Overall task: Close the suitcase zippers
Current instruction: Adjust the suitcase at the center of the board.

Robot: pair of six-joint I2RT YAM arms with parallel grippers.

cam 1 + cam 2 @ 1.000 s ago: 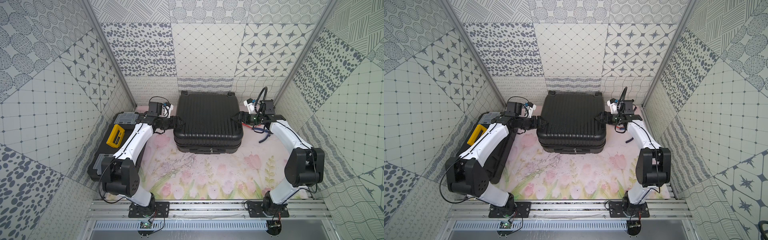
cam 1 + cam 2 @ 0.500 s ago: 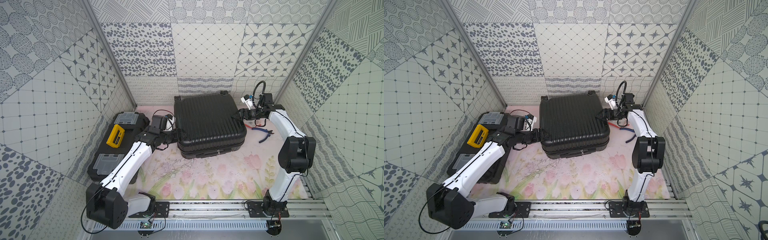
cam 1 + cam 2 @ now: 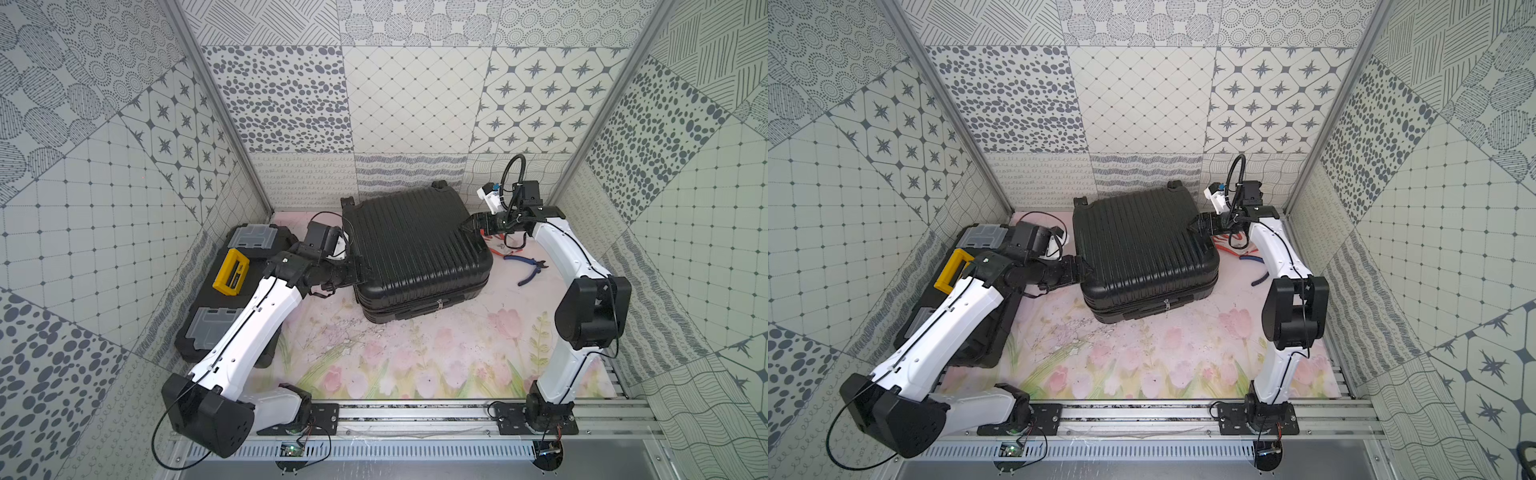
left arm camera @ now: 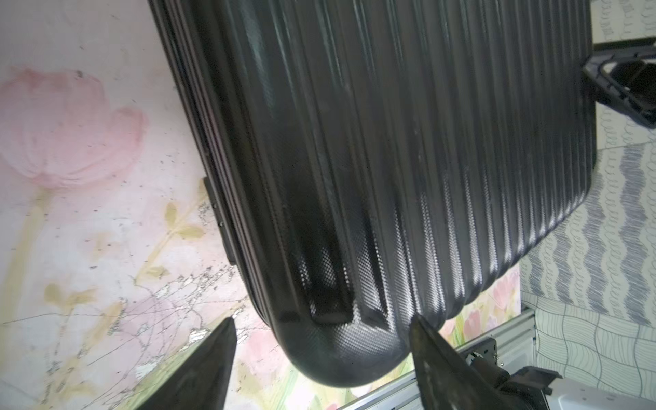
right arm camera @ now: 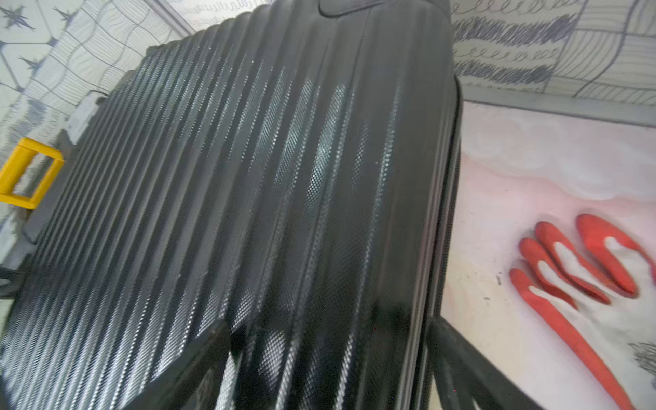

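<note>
bearings: 12 o'clock meant the back wall and 6 o'clock the rail with the arm bases, as seen in both top views.
suitcase (image 3: 415, 253) (image 3: 1142, 253): it lay flat and shut, ribbed shell up, on the floral mat (image 3: 415, 365). It sat just toward 12 o'clock from the mat's middle, a little skewed, with its wheels at the 12 o'clock end.
zippers (image 3: 415, 309) (image 5: 436, 248): a thin black track ran round the seam between the two shells. A small pull (image 3: 438, 304) hung on the side facing 6 o'clock. Whether the track was closed all the way round could not be told.
left gripper (image 3: 358, 272) (image 4: 321, 326): it was at the case's 8 o'clock corner with its jaws apart, astride the rounded corner. In the left wrist view, mat showed between one finger (image 4: 213, 362) and the shell, while the other finger (image 4: 436, 362) met the shell's edge.
right gripper (image 3: 468, 222) (image 5: 330, 323): it was at the case's 2 o'clock edge with its jaws wide apart, one finger over the ribbed top and the other beside the seam. Whether either pressed the shell could not be told.
toolbox (image 3: 208, 299): it was black with a yellow handle (image 3: 231, 272), at 9 o'clock, partly under the left arm.
blue-handled pliers (image 3: 525, 266): they lay at 3 o'clock, apart from the case.
red-and-white glove (image 5: 568, 262): it lay at 2 o'clock, near the case.
</note>
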